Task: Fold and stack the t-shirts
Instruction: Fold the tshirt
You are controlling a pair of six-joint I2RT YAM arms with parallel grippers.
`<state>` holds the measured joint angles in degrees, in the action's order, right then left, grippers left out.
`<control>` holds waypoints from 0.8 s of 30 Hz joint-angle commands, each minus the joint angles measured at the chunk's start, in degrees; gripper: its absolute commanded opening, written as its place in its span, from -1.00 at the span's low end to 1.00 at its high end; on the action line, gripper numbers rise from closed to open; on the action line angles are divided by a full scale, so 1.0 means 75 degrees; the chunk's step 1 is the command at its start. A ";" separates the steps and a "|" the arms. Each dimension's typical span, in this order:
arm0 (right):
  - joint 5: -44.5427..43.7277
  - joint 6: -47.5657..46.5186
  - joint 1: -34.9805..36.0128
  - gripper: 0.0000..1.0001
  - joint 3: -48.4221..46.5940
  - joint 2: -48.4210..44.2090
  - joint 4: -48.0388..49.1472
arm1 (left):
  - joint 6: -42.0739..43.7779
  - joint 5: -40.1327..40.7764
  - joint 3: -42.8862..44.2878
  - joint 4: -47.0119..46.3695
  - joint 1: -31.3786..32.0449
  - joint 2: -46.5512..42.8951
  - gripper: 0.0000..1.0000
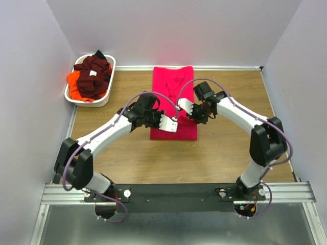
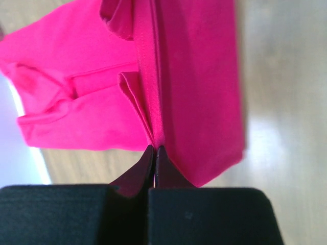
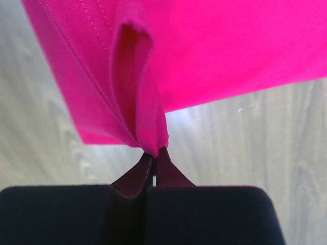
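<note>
Bolted to the mounting rail (image 1: 173,196) at the near edge of the bench (image 1: 230,148), the left arm (image 1: 104,133) and right arm (image 1: 240,115) reach inward and meet over the near half of the pinkish-red t-shirt (image 1: 173,84).

1. Left jaws: fully closed, pinching a stitched hem fold of the pinkish-red t-shirt. The wrist view shows the cloth running straight out from the tips.
2. Right jaws: fully closed on a gathered fold of the same shirt. Bare bench shows beneath the cloth in that wrist view, so this edge appears lifted clear of the wood.
3. Position of the work: the shirt lies mid-bench as a narrow strip. Its long axis runs from the near side to the far wall, so most of the cloth lies beyond the jaws, away from the arm bases. The left jaws sit nearer the strip's near end; the right jaws grip slightly farther along and to the right.
4. Judged next move: carry the gripped end along that axis toward the far end, both arms travelling together to keep the fold square.

At the far left stands a white oval basket (image 1: 107,97) holding a dark maroon tee (image 1: 97,84) and an orange tee (image 1: 74,81). A small white tag (image 1: 93,73) shows on the maroon cloth; no writing is legible.
</note>
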<state>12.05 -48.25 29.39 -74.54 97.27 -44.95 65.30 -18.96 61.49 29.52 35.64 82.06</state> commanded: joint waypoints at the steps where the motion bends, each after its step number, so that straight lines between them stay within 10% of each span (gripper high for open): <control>1: 0.0139 -0.0539 -0.0285 -0.99 -0.0665 0.0762 -0.0147 | 0.0586 -0.0085 0.0425 -0.0396 -0.0438 0.0482 -1.00; 24: 0.0080 -0.1067 -0.1000 -0.99 -0.3947 0.3576 -0.0171 | 0.1430 -0.0144 0.2605 -0.0994 -0.1447 0.3156 -1.00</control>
<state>12.99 -55.37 22.68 -101.73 121.69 -45.10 74.54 -19.75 79.35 23.46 25.52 104.38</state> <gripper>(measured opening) 0.013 0.010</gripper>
